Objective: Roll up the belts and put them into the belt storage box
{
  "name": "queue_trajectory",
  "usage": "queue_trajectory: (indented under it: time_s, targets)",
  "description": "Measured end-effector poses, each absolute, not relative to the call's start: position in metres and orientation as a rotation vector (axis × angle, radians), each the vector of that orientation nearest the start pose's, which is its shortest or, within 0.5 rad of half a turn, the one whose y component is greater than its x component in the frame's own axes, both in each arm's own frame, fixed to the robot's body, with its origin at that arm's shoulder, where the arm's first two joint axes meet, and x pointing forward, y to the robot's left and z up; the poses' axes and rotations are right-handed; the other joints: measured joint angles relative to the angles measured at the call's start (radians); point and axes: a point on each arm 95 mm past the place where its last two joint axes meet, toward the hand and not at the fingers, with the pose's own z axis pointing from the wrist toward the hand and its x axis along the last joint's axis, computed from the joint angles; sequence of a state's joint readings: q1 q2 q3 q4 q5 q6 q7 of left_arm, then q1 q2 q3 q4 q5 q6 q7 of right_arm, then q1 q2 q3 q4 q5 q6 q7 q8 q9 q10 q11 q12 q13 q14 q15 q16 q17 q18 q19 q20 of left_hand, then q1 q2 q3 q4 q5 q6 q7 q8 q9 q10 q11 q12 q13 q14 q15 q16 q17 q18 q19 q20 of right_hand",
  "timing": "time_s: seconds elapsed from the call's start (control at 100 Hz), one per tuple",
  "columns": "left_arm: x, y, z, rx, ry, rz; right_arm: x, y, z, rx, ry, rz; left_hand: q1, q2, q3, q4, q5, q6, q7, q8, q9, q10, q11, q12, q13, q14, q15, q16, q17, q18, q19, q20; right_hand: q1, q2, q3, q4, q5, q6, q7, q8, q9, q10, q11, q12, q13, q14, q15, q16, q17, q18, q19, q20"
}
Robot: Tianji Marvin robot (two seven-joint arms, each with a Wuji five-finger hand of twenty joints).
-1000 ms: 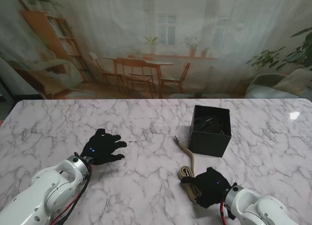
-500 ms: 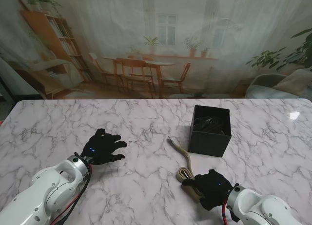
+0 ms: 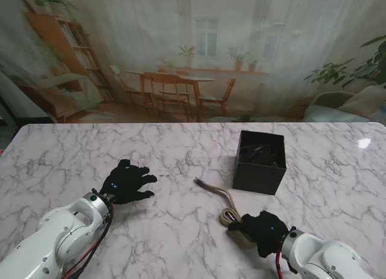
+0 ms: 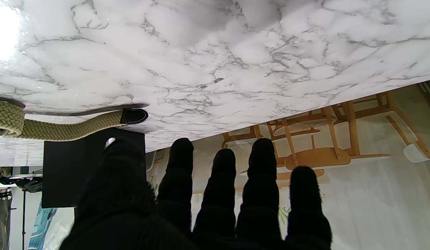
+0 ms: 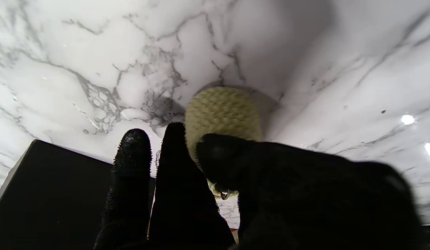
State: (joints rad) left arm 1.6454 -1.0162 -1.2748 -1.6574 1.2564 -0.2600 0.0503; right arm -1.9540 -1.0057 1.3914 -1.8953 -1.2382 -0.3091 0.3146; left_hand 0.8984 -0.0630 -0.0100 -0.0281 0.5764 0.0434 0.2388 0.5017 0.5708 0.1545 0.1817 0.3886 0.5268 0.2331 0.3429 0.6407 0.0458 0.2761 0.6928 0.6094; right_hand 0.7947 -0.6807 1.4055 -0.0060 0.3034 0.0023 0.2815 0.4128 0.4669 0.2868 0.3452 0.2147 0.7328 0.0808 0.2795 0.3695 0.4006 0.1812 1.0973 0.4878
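The black-gloved right hand [image 3: 263, 229] covers most of the rolled part of the tan woven fabric belt [image 3: 227, 207], so from the stand's view only the coil's left edge shows, and how many turns it has cannot be told. The right wrist view fills that in: the fingers [image 5: 173, 166] and thumb are still partly open around the round woven coil [image 5: 221, 114], which rests on the white marble table [image 5: 96, 62]. The belt's loose tail runs away from me and leftward over the marble, free of the hand. Its dark leather tip [image 4: 133, 116] is plainest in the left wrist view.

The open-topped black square storage box [image 3: 260, 161] stands just beyond the tail, on its right, apart from it. Dark contents lie inside, too dim to make out.

The black-gloved left hand [image 3: 126, 182] rests well to the left, fingers [image 4: 259, 180] spread, holding nothing.
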Motion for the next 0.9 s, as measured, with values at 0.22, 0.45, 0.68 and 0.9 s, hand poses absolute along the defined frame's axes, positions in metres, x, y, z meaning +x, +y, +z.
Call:
queue_trajectory:
  time_s: [0.22,0.45,0.68,0.9]
  targets:
    - [0.375,0.013,-0.324,-0.813,1.778,-1.418,0.286,-0.012,-0.355,1.006,2.097,1.22,0.0,0.0,0.0,0.0,0.0,0.0,0.0,0.0,0.0,0.0,0.0,0.0,0.0,0.0,0.0,0.0,0.0,0.0,0.0,0.0,-0.261,0.093,-0.163,-0.039,0.001,-0.006,0.091,-0.061,0.12,-0.033,0.122,0.088,0.123,-0.018,0.143,0.105,0.102,-0.001,0.104,0.047]
    - [0.375,0.013,-0.324,-0.816,1.782,-1.415,0.286,-0.008,-0.363,1.073,1.994,1.276,0.0,0.0,0.0,0.0,0.0,0.0,0.0,0.0,0.0,0.0,0.0,0.0,0.0,0.0,0.0,0.0,0.0,0.0,0.0,0.0,-0.299,0.13,-0.249,-0.045,0.015,0.036,0.101,-0.075,0.299,-0.06,0.188,0.175,0.295,-0.005,0.243,0.165,0.244,0.004,0.168,0.072]
    - [0.376,0.011,-0.325,-0.819,1.792,-1.414,0.284,-0.004,-0.364,1.142,1.982,1.302,0.0,0.0,0.0,0.0,0.0,0.0,0.0,0.0,0.0,0.0,0.0,0.0,0.0,0.0,0.0,0.0,0.0,0.0,0.0,0.0,-0.422,0.22,-0.546,-0.039,0.003,0.095,0.151,-0.148,0.464,-0.15,0.19,0.187,0.368,0.017,0.265,0.203,0.256,0.042,0.244,0.074]
    - [0.376,0.011,-0.326,-0.822,1.798,-1.412,0.284,-0.006,-0.361,1.072,1.99,1.292,0.0,0.001,0.0,0.0,0.0,0.0,0.0,0.0,0.0,0.0,0.0,0.0,0.0,0.0,0.0,0.0,0.0,0.0,0.0,0.0,-0.455,0.283,-0.699,-0.04,-0.006,-0.059,0.166,-0.149,0.465,-0.173,0.19,0.212,0.355,0.025,0.288,0.218,0.22,0.043,0.26,0.076]
